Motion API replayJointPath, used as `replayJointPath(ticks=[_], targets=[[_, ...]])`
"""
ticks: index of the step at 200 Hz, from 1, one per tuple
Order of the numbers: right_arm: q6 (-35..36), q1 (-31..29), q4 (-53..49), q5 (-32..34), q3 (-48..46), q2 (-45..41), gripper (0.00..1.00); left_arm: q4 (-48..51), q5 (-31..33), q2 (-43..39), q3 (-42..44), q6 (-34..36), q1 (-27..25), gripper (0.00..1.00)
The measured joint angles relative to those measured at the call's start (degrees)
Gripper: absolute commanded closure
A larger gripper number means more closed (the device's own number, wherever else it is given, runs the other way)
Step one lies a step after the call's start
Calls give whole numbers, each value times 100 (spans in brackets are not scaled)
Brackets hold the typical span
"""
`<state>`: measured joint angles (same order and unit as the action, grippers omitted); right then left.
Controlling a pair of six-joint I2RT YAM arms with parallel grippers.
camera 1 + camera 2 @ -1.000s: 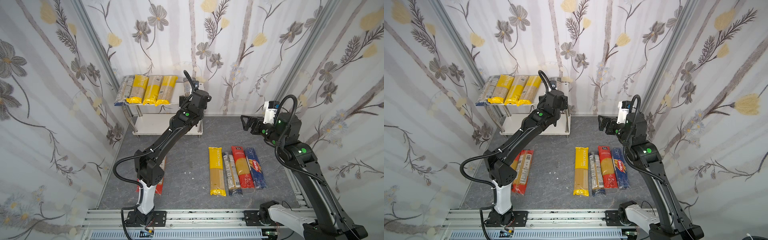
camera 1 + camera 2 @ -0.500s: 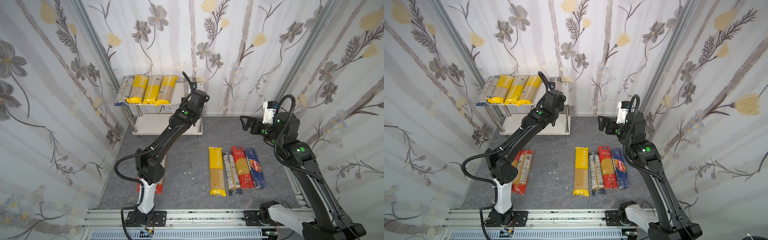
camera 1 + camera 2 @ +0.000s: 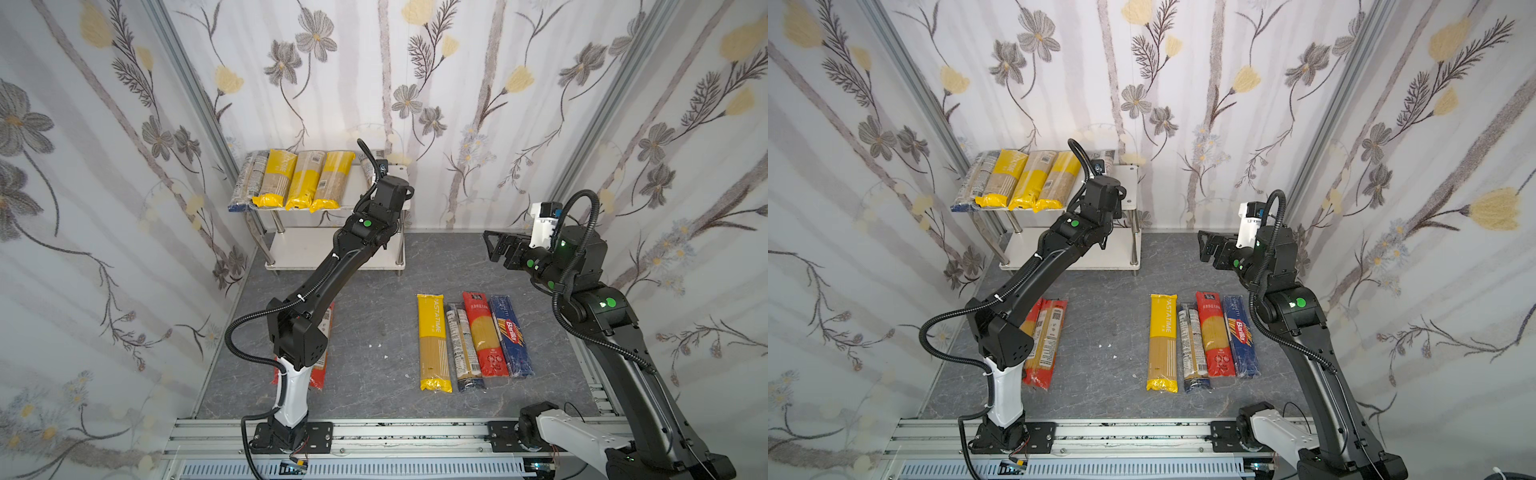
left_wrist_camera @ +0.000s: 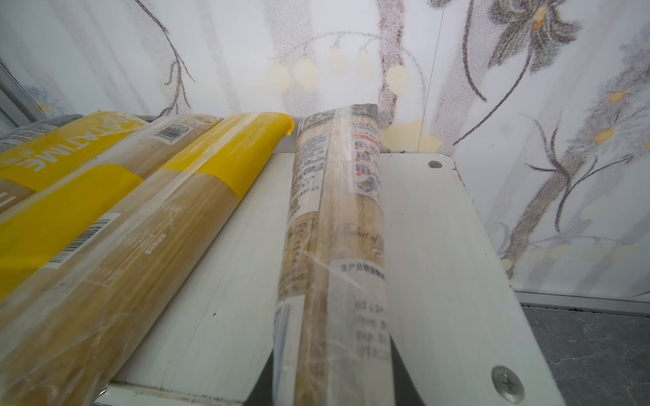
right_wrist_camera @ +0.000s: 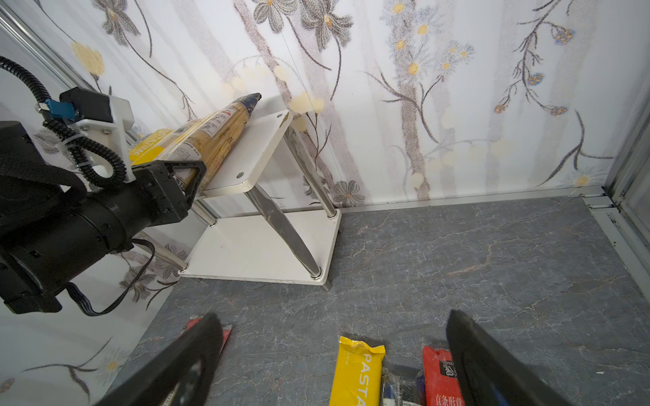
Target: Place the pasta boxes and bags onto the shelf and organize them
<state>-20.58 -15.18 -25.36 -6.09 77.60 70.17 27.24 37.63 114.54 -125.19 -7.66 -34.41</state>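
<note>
left gripper [image 4: 330,378] is at the small two-tier rack with white boards and chrome posts [image 3: 299,249], jaws narrow, pinching the near end of a long clear spaghetti pack with a dark-blue tip [image 4: 334,218]. pack lies lengthways on the top board [image 4: 429,225], apart from the three yellow-ended packs [image 3: 305,178] and the clear pack [image 3: 248,183] lined up at the board's other side

right gripper [image 3: 496,247] hangs above the grey marbled worktop [image 3: 374,291], jaws wide, nothing in them

step reads as squaring that fifth pack up. my take: drag it low across the board till it touches the nearest yellow pack, parallel to the row, near ends level. grip is at one end only, so the pack will want to pivot: go slow, release only once it sits flat. that should leave room for one more

left on the worktop: yellow pack [image 3: 433,332], clear dark-ended pack [image 3: 464,345], red pack [image 3: 484,332] and dark blue "Barilla" pack [image 3: 511,336] side by side, plus red-ended packs [image 3: 1044,340] by the left arm's base

hidden: left jaws in both top views, the wrist covers them; the wrist view cuts the fingertips off. can't tell whether the pack's far end touches the wall or rides up off the board
</note>
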Motion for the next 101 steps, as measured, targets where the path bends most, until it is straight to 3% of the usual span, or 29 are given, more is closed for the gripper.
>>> replayJointPath(ticks=[43,101], targets=[[-37,4,-13,-20,83,-2,0,-44,7,-264,369,-7,221,88],[-37,2,-28,-22,114,-24,0,-136,-190,-426,597,-7,337,73]])
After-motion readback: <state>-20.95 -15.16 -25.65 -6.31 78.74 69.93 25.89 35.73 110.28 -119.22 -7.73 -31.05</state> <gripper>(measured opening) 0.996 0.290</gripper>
